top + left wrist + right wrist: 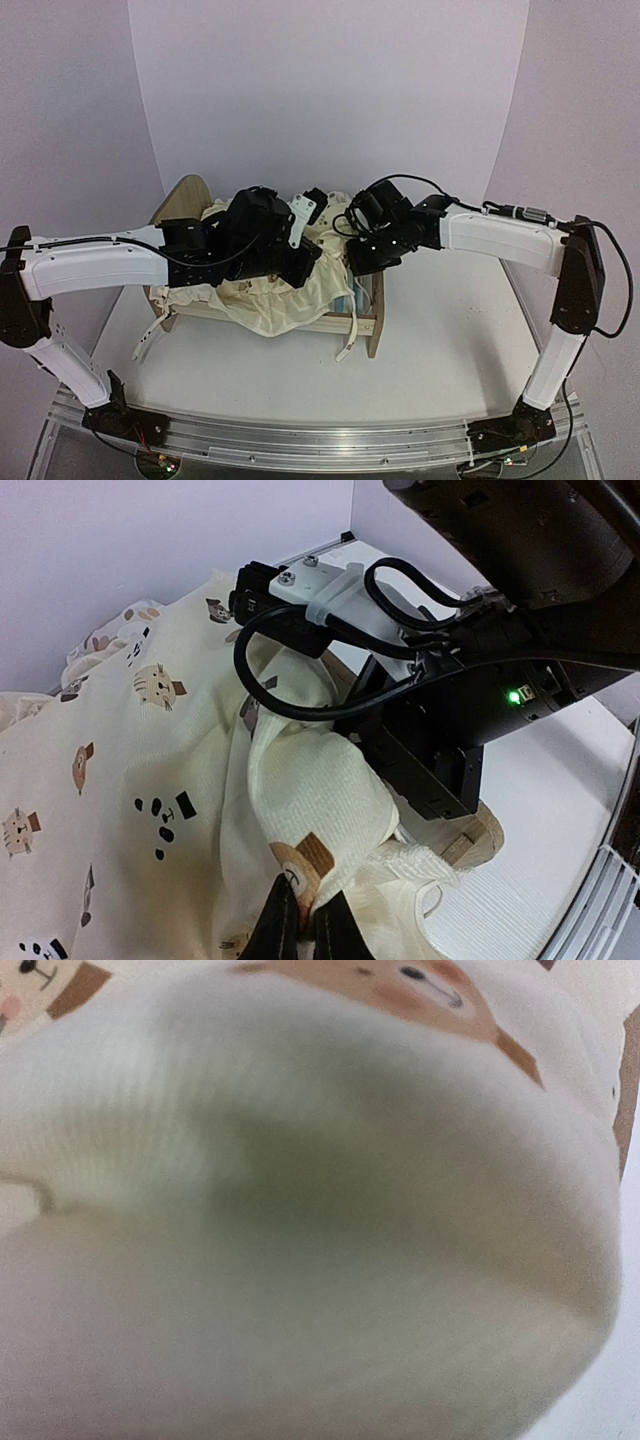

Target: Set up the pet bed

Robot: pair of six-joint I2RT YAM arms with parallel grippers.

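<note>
The light-wood pet bed stands mid-table, with its arched headboard (pixel 184 199) at the left and its low footboard (pixel 375 312) at the right; a strip of blue-striped base (pixel 357 297) shows by the footboard. The cream animal-print cushion (pixel 285 302) lies crumpled over the frame and hangs over its near rail. My left gripper (pixel 305 927) is shut on a fold of the cushion (pixel 150 750) near a bear print. My right gripper (pixel 362 256) presses into the cushion close by. In the right wrist view the cushion (pixel 300 1210) fills everything, so the fingers are hidden.
White tie straps hang from the bed at its near left (pixel 146 345) and below the footboard (pixel 348 350). The right arm's black wrist and cables (pixel 440 720) sit just beyond my left gripper. The footboard's wooden end (pixel 482 840) shows under it. Purple walls enclose the table.
</note>
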